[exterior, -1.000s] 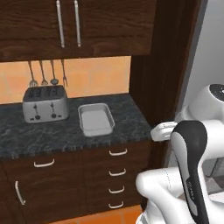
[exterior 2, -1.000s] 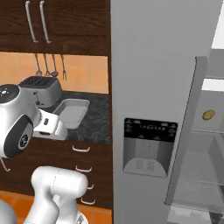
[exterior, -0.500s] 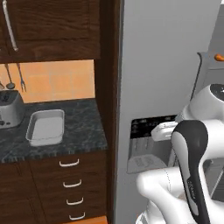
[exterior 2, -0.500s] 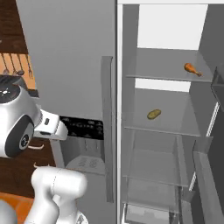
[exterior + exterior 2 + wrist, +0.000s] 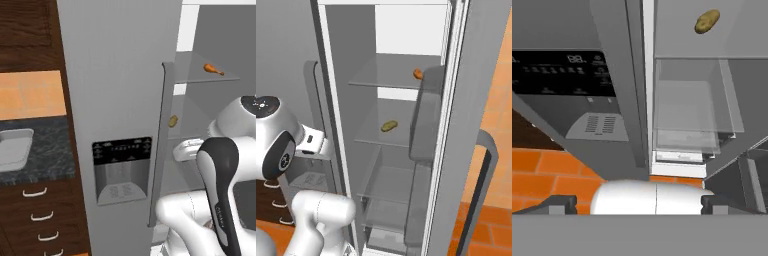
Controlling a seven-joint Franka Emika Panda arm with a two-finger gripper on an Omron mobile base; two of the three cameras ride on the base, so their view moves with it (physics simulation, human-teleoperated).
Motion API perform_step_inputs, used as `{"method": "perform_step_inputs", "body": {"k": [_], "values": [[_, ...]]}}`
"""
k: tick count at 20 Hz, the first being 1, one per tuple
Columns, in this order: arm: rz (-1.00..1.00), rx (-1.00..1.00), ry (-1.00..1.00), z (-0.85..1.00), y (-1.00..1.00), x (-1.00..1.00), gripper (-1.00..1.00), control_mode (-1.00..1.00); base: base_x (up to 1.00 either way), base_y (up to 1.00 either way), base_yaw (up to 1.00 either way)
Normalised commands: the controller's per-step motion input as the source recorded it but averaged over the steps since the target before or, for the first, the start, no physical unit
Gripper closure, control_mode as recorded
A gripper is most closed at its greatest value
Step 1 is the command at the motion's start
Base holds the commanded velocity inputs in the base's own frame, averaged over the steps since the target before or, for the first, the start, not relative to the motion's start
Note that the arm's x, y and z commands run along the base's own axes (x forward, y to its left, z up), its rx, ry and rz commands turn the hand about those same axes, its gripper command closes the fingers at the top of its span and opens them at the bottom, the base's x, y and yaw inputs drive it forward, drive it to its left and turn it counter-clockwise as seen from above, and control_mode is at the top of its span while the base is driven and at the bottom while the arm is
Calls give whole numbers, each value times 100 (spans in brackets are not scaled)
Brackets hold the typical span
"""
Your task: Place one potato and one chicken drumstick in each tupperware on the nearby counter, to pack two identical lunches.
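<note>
Hand (image 5: 640,200) jaws apart, empty, facing open fridge (image 5: 401,150); potato (image 5: 707,21) on shelf ahead; chicken drumstick (image 5: 213,69) one shelf higher; tupperware (image 5: 12,148) empty on tabletop (image 5: 50,155).

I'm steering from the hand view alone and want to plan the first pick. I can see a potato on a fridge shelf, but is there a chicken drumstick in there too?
Observer: Yes. The chicken drumstick lies on the glass shelf above the one holding the potato.
Operator: Can you see a tupperware from where you are?
Observer: One tupperware sits on the counter, left of the fridge in the left base view, and nothing shows inside the part in view.
Operator: Is anything blocking the way in?
Observer: In the right base view the fridge's right door stands open, so both shelves are exposed.
</note>
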Motion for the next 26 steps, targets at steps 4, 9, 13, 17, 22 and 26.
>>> {"method": "perform_step_inputs", "body": {"k": [4, 9, 13, 17, 22, 26], "values": [[0, 0, 0, 0, 0, 0, -100, 100, 20, -50, 0], [0, -1, -24, 18, -70, 19, -100, -100, 0, 0, 0], [0, -1, -31, 44, -85, 28, -100, -100, 0, 0, 0], [0, -7, -4, 68, -38, 81, -100, -100, 0, 0, 0], [7, -21, -1, 73, -9, 92, -100, -100, 0, 0, 0], [1, -22, 1, 49, -53, 99, -100, -100, 0, 0, 0]]}}
